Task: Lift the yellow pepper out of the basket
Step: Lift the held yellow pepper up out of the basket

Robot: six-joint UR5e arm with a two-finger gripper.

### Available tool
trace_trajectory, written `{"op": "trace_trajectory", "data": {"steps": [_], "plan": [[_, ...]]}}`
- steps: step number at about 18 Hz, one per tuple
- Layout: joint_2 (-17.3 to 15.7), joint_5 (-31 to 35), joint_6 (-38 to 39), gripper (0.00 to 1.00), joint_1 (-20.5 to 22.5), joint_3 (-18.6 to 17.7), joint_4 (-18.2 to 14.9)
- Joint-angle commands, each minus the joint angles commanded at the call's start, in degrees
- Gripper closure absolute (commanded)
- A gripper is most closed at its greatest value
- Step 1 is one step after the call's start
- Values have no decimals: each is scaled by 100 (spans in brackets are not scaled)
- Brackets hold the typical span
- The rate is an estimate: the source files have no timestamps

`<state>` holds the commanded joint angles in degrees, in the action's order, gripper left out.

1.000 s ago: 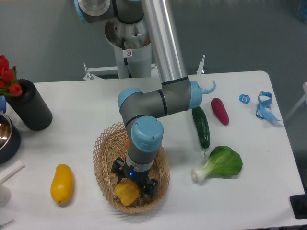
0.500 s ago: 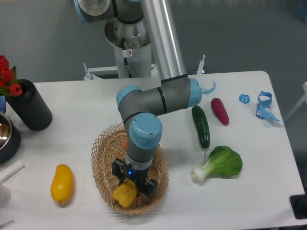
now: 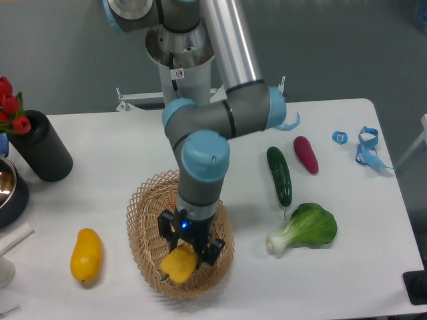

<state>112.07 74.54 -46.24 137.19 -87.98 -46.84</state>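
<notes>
Yellow pepper point(image 3: 179, 264): glossy and lobed, pinched between the gripper's fingers lifted off the basket's bottom; whether it has cleared the rim cannot be told from this angle.
Gripper point(image 3: 189, 248): clenched on the yellow pepper, pointing down at a slant, its fingers dark on either side of the fruit's upper part.
Basket point(image 3: 143, 203): oval tan wicker with a looped rim, on the white counter point(image 3: 120, 143) directly under the wrist; a bit of something orange shows at its back edge, mostly hidden by the arm.
Nearby: a yellow mango-like fruit point(image 3: 86, 255) lies on the counter to the basket's left; a cucumber point(image 3: 279, 175), a purple vegetable point(image 3: 306, 154) and a bok choy point(image 3: 305, 229) lie well apart on the other side.
Risk, slip: the skin looks slick and curved and the hold seems to sit high on it, so the pepper could rotate or squirt out on a quick lift.
Risk, snag: a lobe catching the looped rim could drag the light basket along.
Change from half a second ago: the wrist and elbow sit higher, the pepper has come up slightly with them, and the basket looks to be where it was.
</notes>
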Motion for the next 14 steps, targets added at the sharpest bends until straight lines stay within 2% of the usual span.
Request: {"op": "trace_trajectory", "data": {"steps": [4, 6, 11, 14], "plan": [[-150, -693, 448, 56, 518, 456, 0], [-299, -827, 676, 56, 712, 641, 0], [-492, -897, 888, 56, 897, 721, 0], [-528, -1204, 915, 56, 1064, 756, 0]]}}
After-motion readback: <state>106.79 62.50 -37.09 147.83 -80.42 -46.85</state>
